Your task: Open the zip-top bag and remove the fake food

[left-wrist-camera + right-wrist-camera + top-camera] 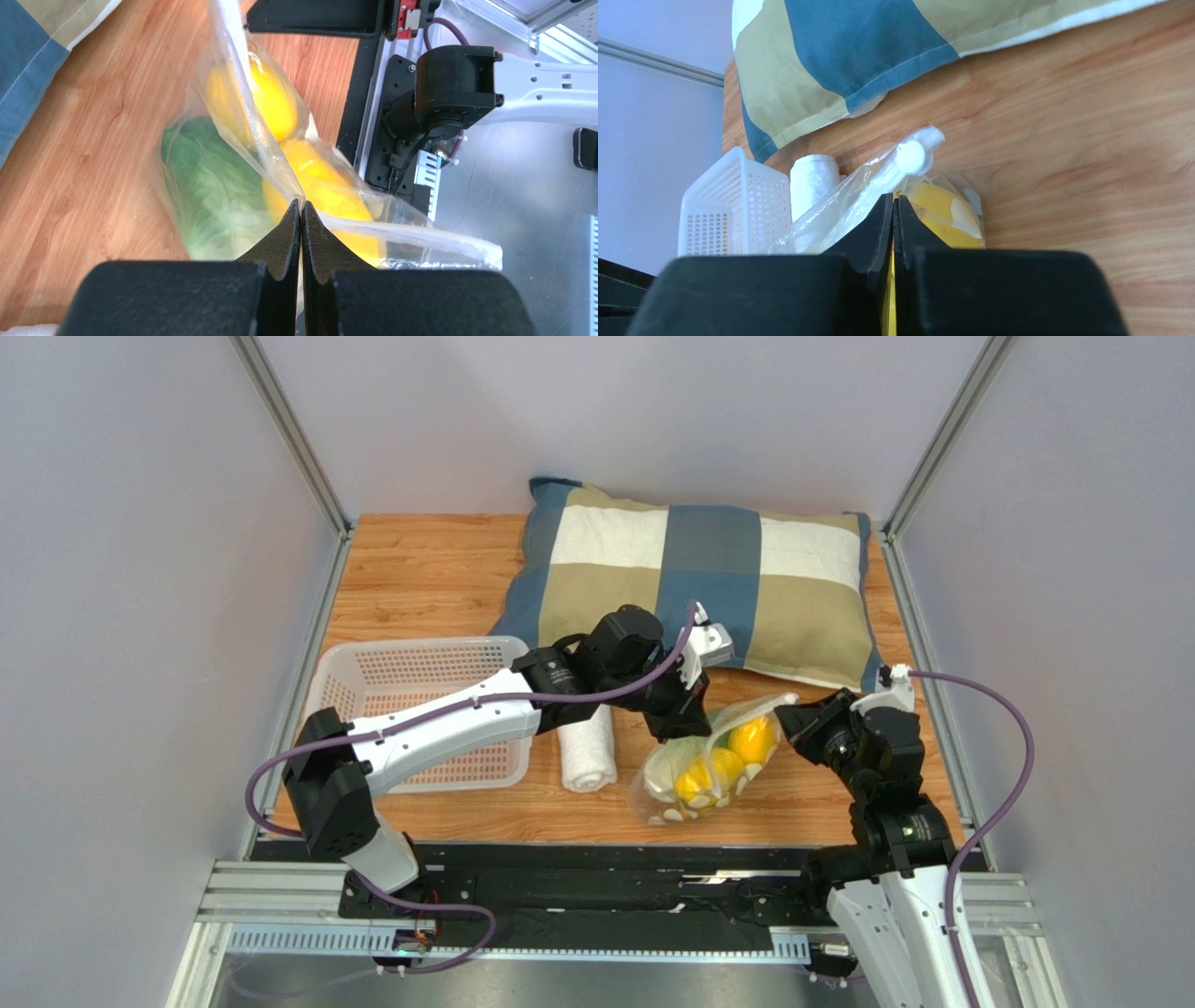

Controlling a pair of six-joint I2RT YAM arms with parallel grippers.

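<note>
The clear dotted zip-top bag [709,763] lies on the wooden table in front of the pillow. Inside it are two yellow lemons [727,760] and a green-and-white cabbage [210,192]. My left gripper [687,717] is shut on the bag's top edge near its middle; in the left wrist view its fingertips [301,208] pinch the plastic film [253,119]. My right gripper [795,725] is shut on the bag's top edge at the right; the right wrist view shows its tips [893,201] pinching the film [857,192] beside a lemon [941,210].
A checked blue, tan and white pillow [701,574] lies behind the bag. A rolled white towel [588,746] lies left of the bag, and a white plastic basket [407,707] stands further left. Grey walls close both sides.
</note>
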